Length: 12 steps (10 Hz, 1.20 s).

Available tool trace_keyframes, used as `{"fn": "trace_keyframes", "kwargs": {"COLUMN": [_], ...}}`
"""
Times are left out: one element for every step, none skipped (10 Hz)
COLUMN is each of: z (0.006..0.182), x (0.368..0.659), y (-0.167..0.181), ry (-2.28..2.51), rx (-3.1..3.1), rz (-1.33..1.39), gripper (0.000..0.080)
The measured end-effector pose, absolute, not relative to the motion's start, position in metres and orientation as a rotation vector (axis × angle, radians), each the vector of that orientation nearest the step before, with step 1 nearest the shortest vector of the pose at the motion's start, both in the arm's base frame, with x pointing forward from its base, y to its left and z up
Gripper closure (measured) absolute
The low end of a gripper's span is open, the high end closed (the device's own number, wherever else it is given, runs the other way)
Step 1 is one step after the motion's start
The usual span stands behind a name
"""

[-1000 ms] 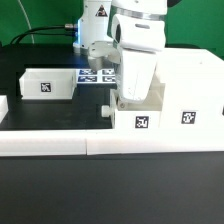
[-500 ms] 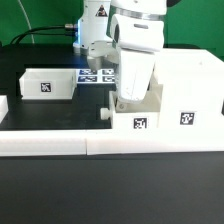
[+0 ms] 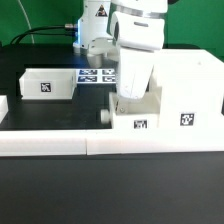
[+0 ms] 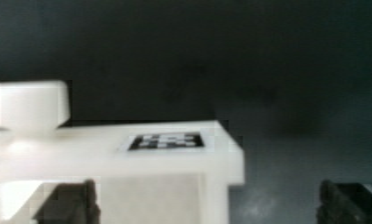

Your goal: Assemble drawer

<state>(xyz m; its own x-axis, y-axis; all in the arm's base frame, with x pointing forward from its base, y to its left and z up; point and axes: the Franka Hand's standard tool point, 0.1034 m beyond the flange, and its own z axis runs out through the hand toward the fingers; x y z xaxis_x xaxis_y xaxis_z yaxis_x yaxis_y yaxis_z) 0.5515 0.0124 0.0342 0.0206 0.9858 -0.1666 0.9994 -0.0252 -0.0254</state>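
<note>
The tall white housing (image 3: 186, 95) stands at the exterior view's right, with a tag on its front. A small white tray (image 3: 138, 118) with a knob (image 3: 105, 113) sits against the housing's left side; whether it is partly inside, I cannot tell. My gripper (image 3: 128, 98) hangs straight over this tray, open. In the wrist view the tray's tagged wall (image 4: 169, 142) and knob (image 4: 26, 105) lie just beyond my fingertips (image 4: 211, 204). One dark fingertip (image 4: 67, 203) is over the tray and the other (image 4: 355, 203) is over black table. A second tray (image 3: 48, 84) rests at the left.
The marker board (image 3: 97, 74) lies flat behind the gripper, near the robot base (image 3: 95, 30). A long low white border wall (image 3: 90, 146) runs along the front of the black table. Another white piece (image 3: 3, 105) shows at the left edge.
The hand has shifted very slightly over the knobbed tray. The knobbed tray and housing have shifted slightly toward the front; the left tray has not moved.
</note>
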Motion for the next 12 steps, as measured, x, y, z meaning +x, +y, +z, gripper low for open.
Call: {"fn": "trace_keyframes", "kwargs": {"z": [0.045, 0.053, 0.057, 0.062, 0.063, 0.062, 0.061, 0.061, 0.061, 0.061, 0.06, 0.054], "x": [0.552, 0.553, 0.554, 0.554, 0.553, 0.551, 0.549, 0.549, 0.549, 0.548, 0.547, 0.547], "y": [0.012, 0.01, 0.005, -0.001, -0.011, -0.024, -0.035, -0.039, -0.038, -0.041, -0.051, -0.06], "ry": [2.119, 2.114, 2.11, 2.104, 2.129, 2.146, 2.169, 2.16, 2.158, 2.182, 2.209, 2.231], "rx": [2.175, 2.179, 2.179, 2.181, 2.158, 2.145, 2.13, 2.141, 2.142, 2.132, 2.144, 2.175], "rz": [-0.226, -0.231, -0.226, -0.222, -0.225, -0.234, -0.243, -0.242, -0.243, -0.237, -0.214, -0.176], "gripper": [0.0156, 0.0151, 0.0151, 0.015, 0.015, 0.015, 0.015, 0.015, 0.015, 0.015, 0.015, 0.015]}}
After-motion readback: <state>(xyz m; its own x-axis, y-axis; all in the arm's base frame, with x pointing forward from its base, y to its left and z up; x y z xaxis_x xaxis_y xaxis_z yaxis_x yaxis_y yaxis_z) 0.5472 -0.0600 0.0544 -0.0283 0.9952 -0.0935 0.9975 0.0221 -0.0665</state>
